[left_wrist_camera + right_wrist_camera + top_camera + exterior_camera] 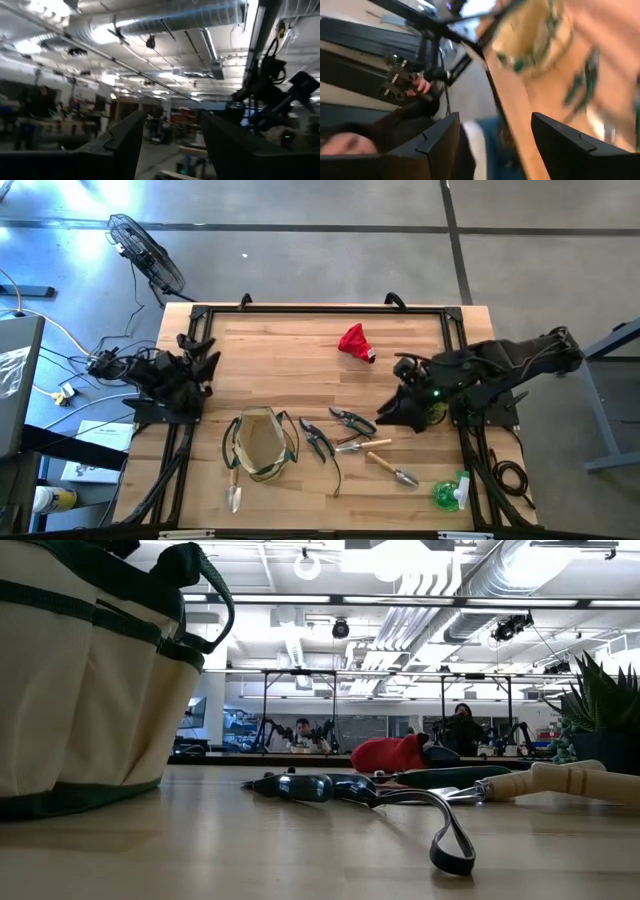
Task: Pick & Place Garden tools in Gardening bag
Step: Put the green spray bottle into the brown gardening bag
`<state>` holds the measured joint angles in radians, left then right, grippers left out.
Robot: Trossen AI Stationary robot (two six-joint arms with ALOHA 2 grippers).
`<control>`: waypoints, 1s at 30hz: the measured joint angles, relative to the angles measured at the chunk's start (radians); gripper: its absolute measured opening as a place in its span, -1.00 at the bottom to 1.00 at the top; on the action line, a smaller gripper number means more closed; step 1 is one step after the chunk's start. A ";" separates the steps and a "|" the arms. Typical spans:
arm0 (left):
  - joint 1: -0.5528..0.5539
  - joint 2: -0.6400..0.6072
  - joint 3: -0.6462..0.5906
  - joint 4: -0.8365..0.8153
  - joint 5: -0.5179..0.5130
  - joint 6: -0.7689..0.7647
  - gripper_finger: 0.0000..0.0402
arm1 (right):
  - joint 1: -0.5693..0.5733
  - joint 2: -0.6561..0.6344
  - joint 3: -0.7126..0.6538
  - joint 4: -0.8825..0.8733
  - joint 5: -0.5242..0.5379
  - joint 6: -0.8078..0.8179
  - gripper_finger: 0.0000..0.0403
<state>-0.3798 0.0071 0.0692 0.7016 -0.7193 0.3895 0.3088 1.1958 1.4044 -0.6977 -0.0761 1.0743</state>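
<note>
High view, bag: I see the gardening bag standing near the table's front edge, left of centre, mouth up, with nothing visible inside.
High view, tools: One trowel lies just beside the bag at its front left. To the bag's right I have two pruners, a second trowel and a third trowel in a loose cluster. The red cloth item sits well apart toward the back edge; the bright green item is at the front right corner.
High view, arms: My left gripper waits at the left edge, away from everything. My right gripper hovers over the right end of the tool cluster, near the pruners.
Low view: Bag wall at left, pruners lying flat in the middle, red cloth behind, a wooden handle at right.
Left wrist view: Left fingers stand apart, gripping nothing.
Right wrist view: Right fingers are spread apart and empty; the bag shows blurred beyond them.
</note>
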 joint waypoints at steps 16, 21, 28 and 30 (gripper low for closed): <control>0.000 0.000 0.000 -0.130 0.048 -0.308 -0.02 | 0.334 0.088 0.000 -0.528 -0.011 1.102 0.15; 0.000 0.000 0.000 -0.129 0.048 -0.259 -0.02 | 0.425 0.132 0.000 -0.639 -0.048 1.346 0.15; 0.000 0.000 0.000 -0.141 0.048 -0.237 -0.02 | 0.474 0.224 0.000 -0.630 -0.238 1.443 0.15; 0.000 0.000 0.000 -0.164 0.048 -0.237 -0.02 | 0.473 0.252 0.000 -0.628 -0.312 1.448 0.15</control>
<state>-0.3798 0.0071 0.0689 0.5378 -0.6716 0.1527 0.7818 1.4481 1.4044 -1.3254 -0.3881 2.5223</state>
